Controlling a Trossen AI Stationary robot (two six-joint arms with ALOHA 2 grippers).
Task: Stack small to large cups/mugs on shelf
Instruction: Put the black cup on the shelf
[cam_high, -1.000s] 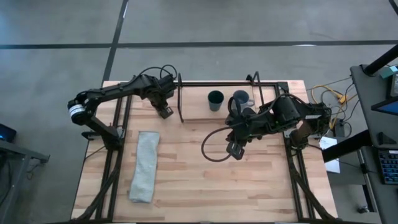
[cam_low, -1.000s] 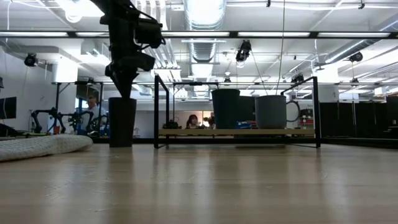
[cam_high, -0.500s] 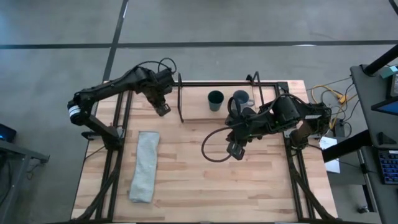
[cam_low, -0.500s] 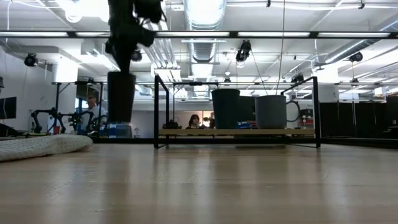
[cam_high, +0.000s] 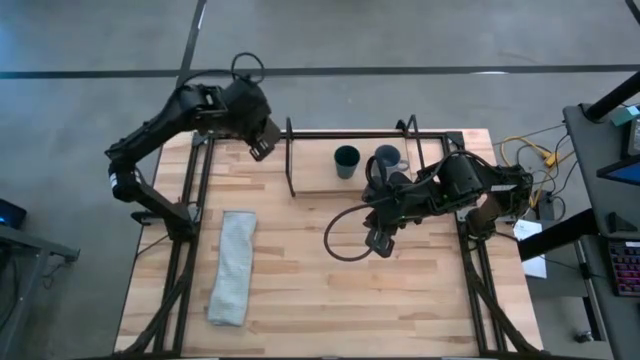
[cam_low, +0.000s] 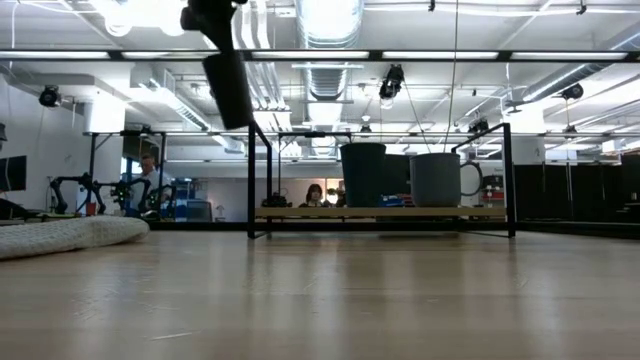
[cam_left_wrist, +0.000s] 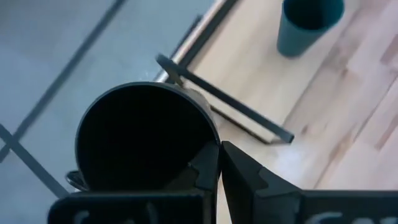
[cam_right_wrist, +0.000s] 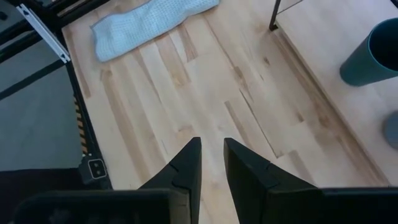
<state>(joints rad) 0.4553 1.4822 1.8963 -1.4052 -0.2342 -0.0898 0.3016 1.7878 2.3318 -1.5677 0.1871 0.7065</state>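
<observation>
My left gripper (cam_high: 259, 143) is shut on the tall black tumbler (cam_low: 228, 88), held high in the air beside the shelf's left end. The left wrist view looks into the tumbler's open mouth (cam_left_wrist: 146, 140). The shelf (cam_low: 380, 212), thin black rods around a pale board, stands at the table's far side. On its board stand the dark teal cup (cam_high: 346, 160) (cam_low: 363, 175) and, to its right, the grey-blue mug (cam_high: 388, 158) (cam_low: 437, 178). My right gripper (cam_high: 377, 243) (cam_right_wrist: 212, 155) hovers over the table's middle, open by a narrow gap, touching nothing. My left gripper holds the black tumbler by its rim wall (cam_left_wrist: 216, 144), one finger (cam_left_wrist: 202, 171) inside the mouth and one outside. The fingers come from above. The tumbler hangs below them, lifted clear of the table and tilted, its bottom swung toward the shelf.
A pale folded towel (cam_high: 232, 265) (cam_right_wrist: 149, 22) lies near the table's left side. A black cable loop (cam_high: 345, 235) hangs in the air from the right arm. The shelf's left upright rod (cam_high: 290, 155) stands close to the held tumbler. Bare board shows left of the teal cup.
The tumbler stood on the table a second ago with my left gripper on its rim. The gripper has since risen, carrying it well clear of the table and a little toward the far edge and the shelf, and the tumbler has tipped from upright to tilted.
</observation>
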